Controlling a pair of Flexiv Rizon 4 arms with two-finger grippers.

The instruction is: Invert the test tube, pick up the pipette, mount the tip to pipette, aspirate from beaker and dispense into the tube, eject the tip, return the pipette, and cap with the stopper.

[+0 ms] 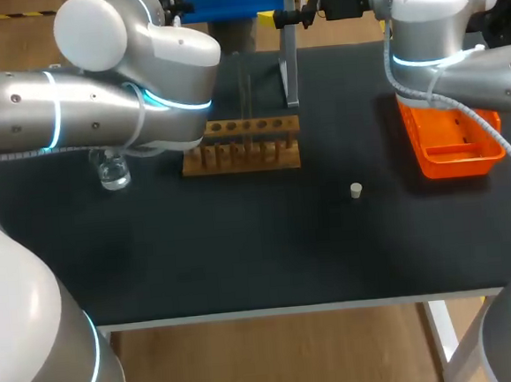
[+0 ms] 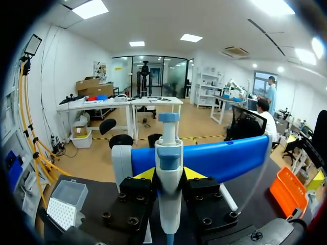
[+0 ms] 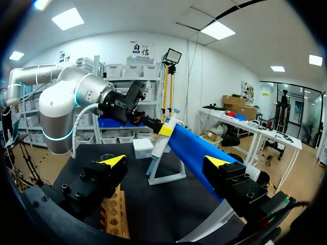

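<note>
**Pipette held at its stand.** The white-and-blue plastic pipette (image 2: pixel 169 168) is shown upright at the white metal stand (image 3: pixel 166 176), toward the far side of the black bench (image 1: pixel 242 245). It is clamped from both sides between the yellow-tipped left fingers (image 2: pixel 145 174). The right fingers (image 3: pixel 113 161) are spread wide with nothing held, and the wooden test-tube rack (image 1: pixel 240 145) is seen under one of them. A clear glass test tube (image 1: pixel 244 94) stands in the rack. The clear glass beaker (image 1: pixel 112 174) is placed near the rack, under the left arm. The small pale stopper (image 1: pixel 355 190) lies apart on the bench. The orange plastic tray (image 1: pixel 451 140) is set at the right. A white tip box (image 2: pixel 65 204) with a clear lid is seen beside the left fingers.
</note>
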